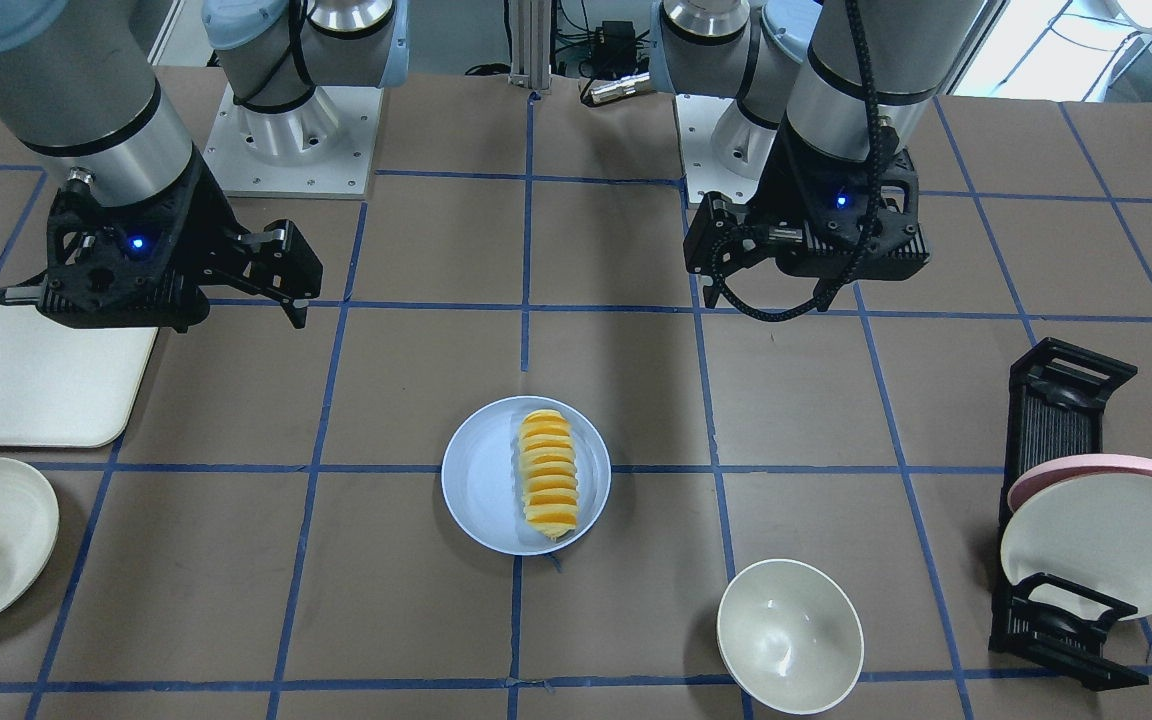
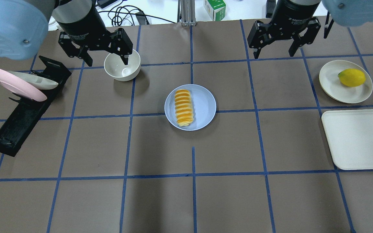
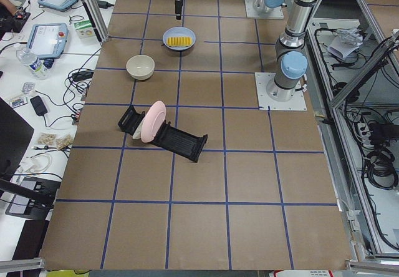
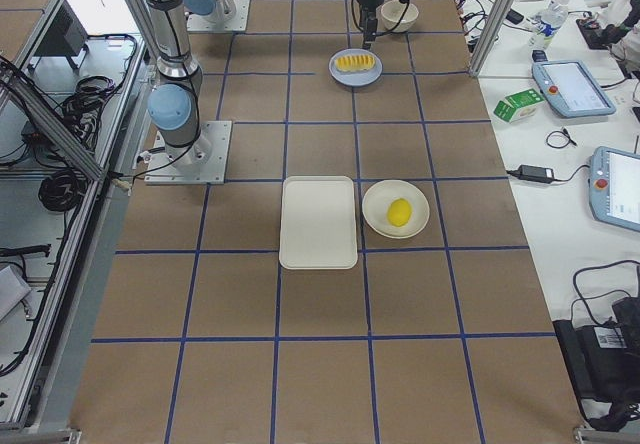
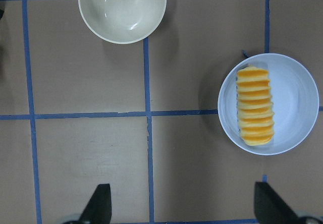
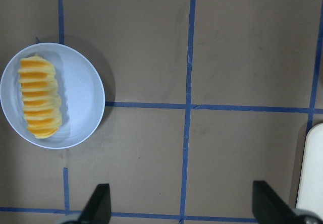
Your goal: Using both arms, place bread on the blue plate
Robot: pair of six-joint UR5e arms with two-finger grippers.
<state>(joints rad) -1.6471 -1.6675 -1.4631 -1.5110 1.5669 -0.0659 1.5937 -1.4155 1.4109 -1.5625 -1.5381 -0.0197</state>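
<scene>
Left end effector (image 2: 106, 60) hangs above the bench (image 2: 238, 200) with its fingers spread wide and nothing between them; its wrist view shows only bare bench between the two black fingertips. Right end effector (image 2: 274, 55) is the same: raised, fingers wide apart, nothing held. Both are clear of the bread (image 2: 184, 107) and well apart from it, one on each side of the bench's middle.

Bread lies flat on the blue plate (image 2: 205, 106), resting in the half of the plate toward the left arm's side, its length running from the robot's side to the far side. Its orange ridges face up. Blue plate sits near the middle of the bench, over a line of blue tape (image 2: 193, 176), between the two arms.

On the left arm's side a cream bowl (image 2: 115, 70) stands upright and apart from the blue plate. Farther out is a black rack (image 2: 24, 119) with a pink plate (image 2: 15, 85) and a cream plate (image 2: 32, 81) leaning in it, touching each other. On the right arm's side a yellow fruit (image 2: 351, 77) lies on a second cream plate (image 2: 332, 81), and a cream tray (image 2: 358, 139) lies flat just beside that plate, on its robot side
</scene>
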